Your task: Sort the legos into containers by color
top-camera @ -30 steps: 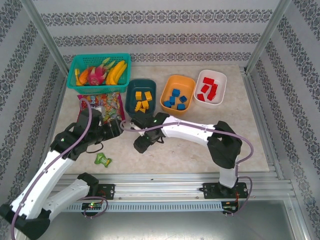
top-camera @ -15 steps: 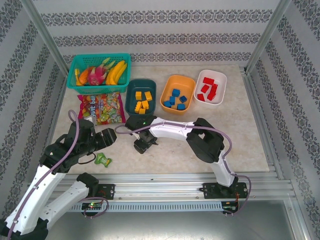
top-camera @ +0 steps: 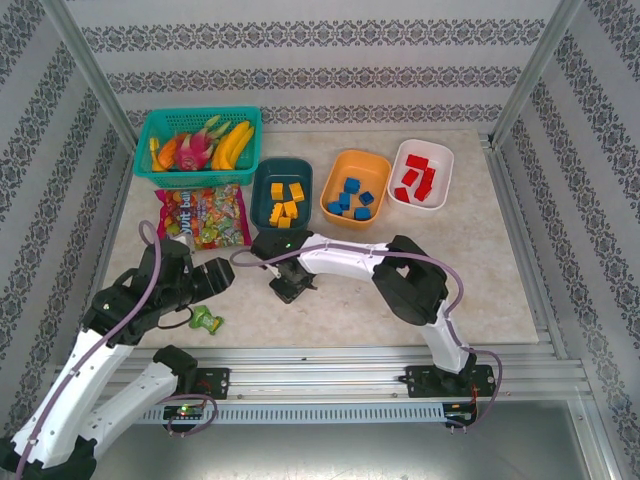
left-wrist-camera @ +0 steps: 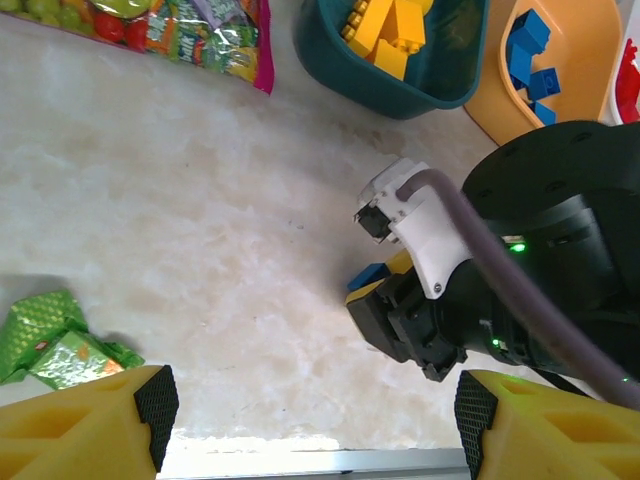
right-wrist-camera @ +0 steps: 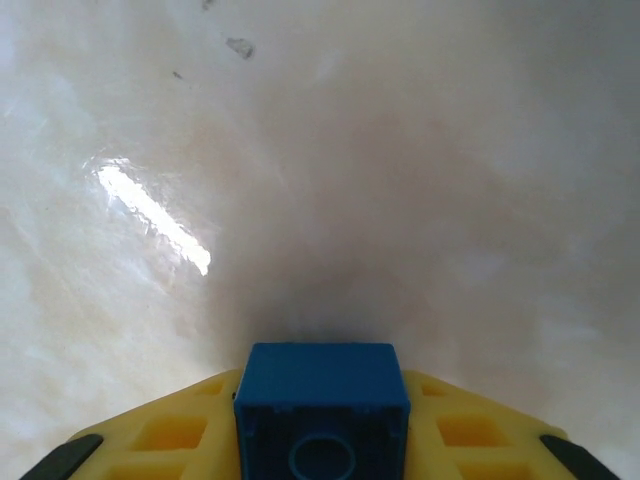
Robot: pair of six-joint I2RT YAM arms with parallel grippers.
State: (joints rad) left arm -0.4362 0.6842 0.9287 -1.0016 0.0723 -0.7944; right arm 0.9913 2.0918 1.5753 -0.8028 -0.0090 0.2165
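Marbled tabletop (top-camera: pixel 480 270), far side: teal tub (top-camera: pixel 257 195) holds yellow bricks (top-camera: pixel 285 203), orange tub (top-camera: pixel 355 163) holds blue bricks (top-camera: pixel 350 196), white tub (top-camera: pixel 428 153) holds red bricks (top-camera: pixel 412 180). Right claw (top-camera: pixel 290 290) is clenched on a single blue brick (right-wrist-camera: pixel 322 415), low over bare surface just in front of the teal tub. Left claw (left-wrist-camera: pixel 310 405) is spread wide with nothing between its fingers, near a small green wrapped candy.

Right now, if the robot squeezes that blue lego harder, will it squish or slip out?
Probably neither. The blue lego looks like hard, boxy plastic, so it shouldn't squish. Its flat sides sit between the right hand's yellow fingers, so slipping seems unlikely. It looks small, so probably light.
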